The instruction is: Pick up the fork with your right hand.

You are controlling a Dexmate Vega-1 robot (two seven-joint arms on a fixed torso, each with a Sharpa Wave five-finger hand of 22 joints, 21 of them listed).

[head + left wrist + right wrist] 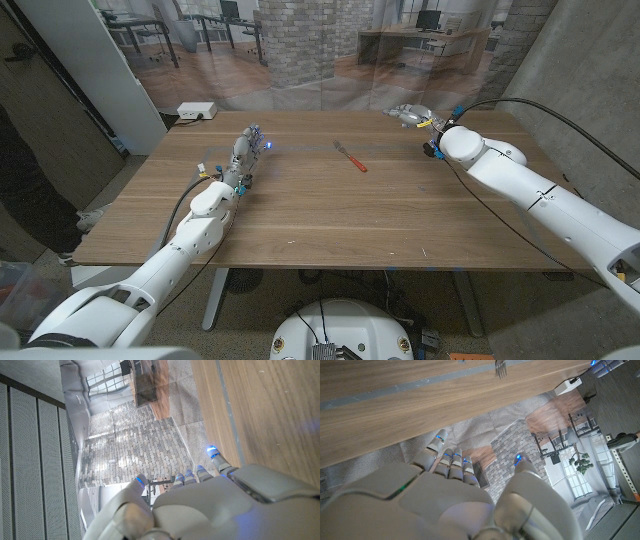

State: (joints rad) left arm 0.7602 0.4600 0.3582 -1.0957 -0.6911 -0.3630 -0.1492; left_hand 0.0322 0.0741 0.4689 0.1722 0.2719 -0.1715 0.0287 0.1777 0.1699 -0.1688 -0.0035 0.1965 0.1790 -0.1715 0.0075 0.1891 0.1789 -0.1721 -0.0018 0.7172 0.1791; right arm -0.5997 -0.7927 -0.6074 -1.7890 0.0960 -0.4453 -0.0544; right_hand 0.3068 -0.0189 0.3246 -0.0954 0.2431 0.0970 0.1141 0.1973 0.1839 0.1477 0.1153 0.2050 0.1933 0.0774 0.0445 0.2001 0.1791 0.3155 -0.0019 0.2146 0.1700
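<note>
A fork (351, 157) with an orange-red handle and metal tines lies on the wooden table (330, 220), toward the far middle. Its tines (501, 368) show in the right wrist view. My right hand (411, 115) is at the table's far right edge, well to the right of the fork, fingers apart and holding nothing; its back (455, 495) shows in its wrist view. My left hand (246, 150) stands at the left of the table, fingers stretched out, empty; its back (200, 505) shows in the left wrist view.
A white box (197, 110) sits on the table's far left corner. A printed backdrop of a brick room (310, 40) hangs behind the table. A grey panel (80, 70) stands at the left.
</note>
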